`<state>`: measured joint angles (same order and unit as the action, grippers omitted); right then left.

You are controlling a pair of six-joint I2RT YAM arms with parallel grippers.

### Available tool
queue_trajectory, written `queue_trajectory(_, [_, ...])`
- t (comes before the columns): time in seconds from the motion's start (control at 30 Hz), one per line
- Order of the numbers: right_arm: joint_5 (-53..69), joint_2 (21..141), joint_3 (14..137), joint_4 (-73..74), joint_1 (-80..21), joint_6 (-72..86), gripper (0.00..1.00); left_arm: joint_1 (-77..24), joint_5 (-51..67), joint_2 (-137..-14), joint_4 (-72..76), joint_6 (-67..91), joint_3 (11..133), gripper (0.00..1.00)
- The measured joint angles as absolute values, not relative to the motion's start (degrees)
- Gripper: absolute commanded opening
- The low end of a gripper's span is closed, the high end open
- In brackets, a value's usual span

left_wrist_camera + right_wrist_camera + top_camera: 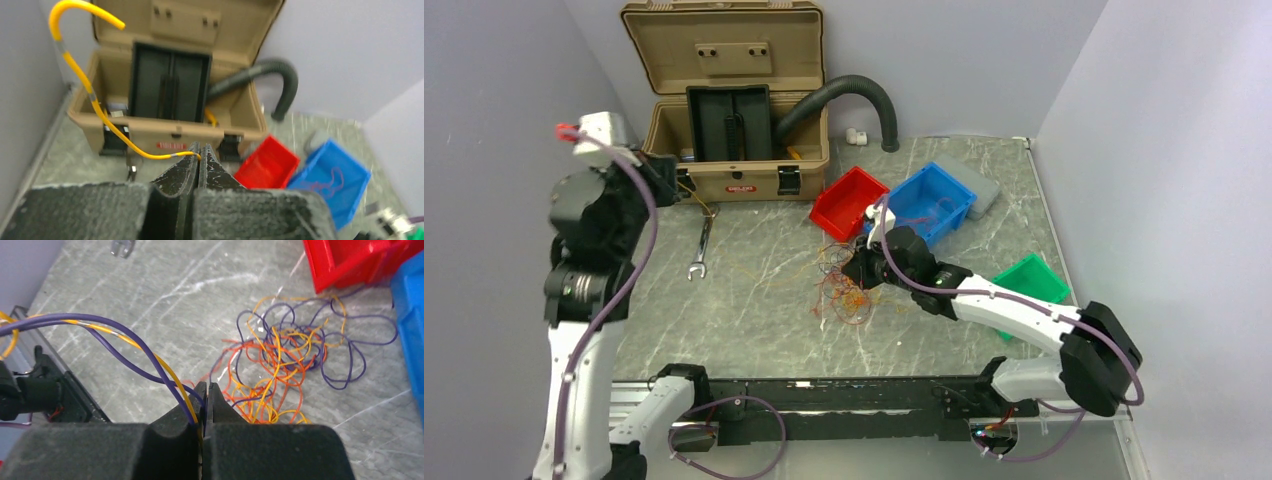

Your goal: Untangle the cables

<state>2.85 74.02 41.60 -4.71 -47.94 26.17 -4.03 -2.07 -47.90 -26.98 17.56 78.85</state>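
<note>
Orange, yellow and purple cables (280, 357) lie tangled on grey marbled bench (150, 305), near red bin (350, 265). Right claw (206, 390) clenched on purple and yellow strands (150, 354). Left claw (199, 150), raised before tan case (170, 134), pinches yellow wire (75, 66).

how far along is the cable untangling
Early stage. Done: one loose cable lies in the blue bin. In hand: the left end effector is shut on a single yellow cable, held up off the table; the right end effector is shut on purple and yellow cables. Left: most of the job, as the tangle sits knotted on the table.
</note>
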Motion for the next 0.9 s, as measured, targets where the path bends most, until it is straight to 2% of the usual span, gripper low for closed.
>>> queue_trajectory(0.1, [3.1,71.4,43.5,-2.7,-47.9,24.4,0.01,-4.0,1.4,-51.7,-30.6,17.7,77.5,0.09])
queue_trajectory(0.17, [3.0,70.1,44.8,-0.9,-47.9,23.4,0.0,-4.0,3.8,-55.4,-33.3,17.2,77.3,0.2])
queue_trajectory(0.2, [3.0,69.6,45.5,0.1,-48.0,23.0,0.0,-4.0,4.9,-57.0,-34.5,17.0,77.1,0.33])
queue_trajectory(0.27, [3.0,69.2,46.7,2.0,-48.0,22.3,0.0,-4.0,7.2,-59.7,-36.9,15.9,76.6,0.74])
queue_trajectory(0.3, [2.9,69.2,47.4,3.1,-48.0,22.1,0.0,-4.0,8.9,-60.8,-38.1,15.6,76.0,0.89])
queue_trajectory(0.33, [2.8,69.2,48.2,4.2,-48.0,22.0,0.0,-4.0,10.3,-61.5,-38.8,14.7,75.4,0.98])
queue_trajectory(0.63, [0.2,75.5,60.4,16.1,-48.0,22.2,0.0,-4.4,30.0,-58.2,-35.1,14.4,62.3,0.99])
queue_trajectory(0.9, [0.6,76.4,61.6,20.6,-48.0,22.6,0.0,-13.5,38.7,-56.5,-27.4,13.7,58.1,0.98])
